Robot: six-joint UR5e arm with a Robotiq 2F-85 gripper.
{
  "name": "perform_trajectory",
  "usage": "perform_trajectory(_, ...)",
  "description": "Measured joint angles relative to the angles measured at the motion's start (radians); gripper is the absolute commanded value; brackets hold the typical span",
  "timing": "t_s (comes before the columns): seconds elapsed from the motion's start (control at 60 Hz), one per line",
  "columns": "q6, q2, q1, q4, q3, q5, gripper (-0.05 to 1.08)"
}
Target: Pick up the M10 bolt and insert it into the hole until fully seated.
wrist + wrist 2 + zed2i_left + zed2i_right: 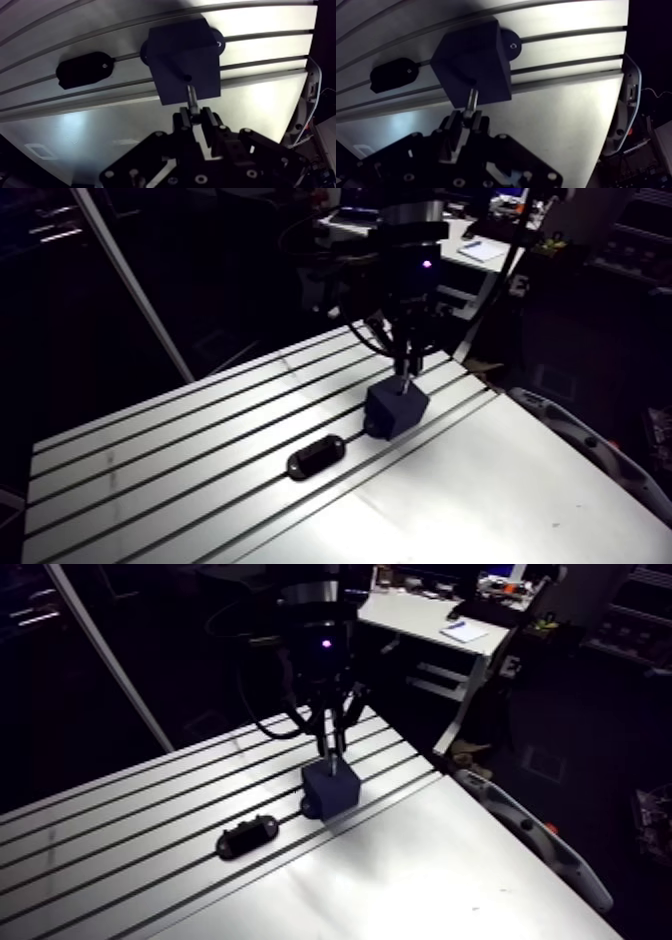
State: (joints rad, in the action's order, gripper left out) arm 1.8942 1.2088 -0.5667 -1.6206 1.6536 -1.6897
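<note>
M10 bolt (191,96) pinched between gripper (196,116) fingers, tip at block (185,50) hole (187,78) | slotted table (500,488); black oval plate (82,69) apart beside block | smooth unslotted strip runs from block to table edge

The block (395,410) stands on the tabletop (500,488), the bolt (191,95) upright at its top hole, and the oval plate (316,456) near it along one slot.

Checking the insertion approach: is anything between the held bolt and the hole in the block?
Nothing visible. The gripper holds the bolt, tip right by the hole on the dark block; the black oval plate lies well aside.
</note>
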Motion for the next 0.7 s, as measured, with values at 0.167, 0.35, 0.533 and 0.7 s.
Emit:
perform_trajectory(0.167,0.0,-0.003,0.0,0.0,-0.002,0.0,1.08)
perform_trajectory(0.35,0.0,-0.004,0.0,0.001,-0.004,0.0,1.08)
perform_trajectory(0.533,0.0,-0.006,0.001,0.002,-0.006,0.001,1.08)
perform_trajectory(0.7,0.001,-0.009,0.001,0.002,-0.007,0.001,1.08)
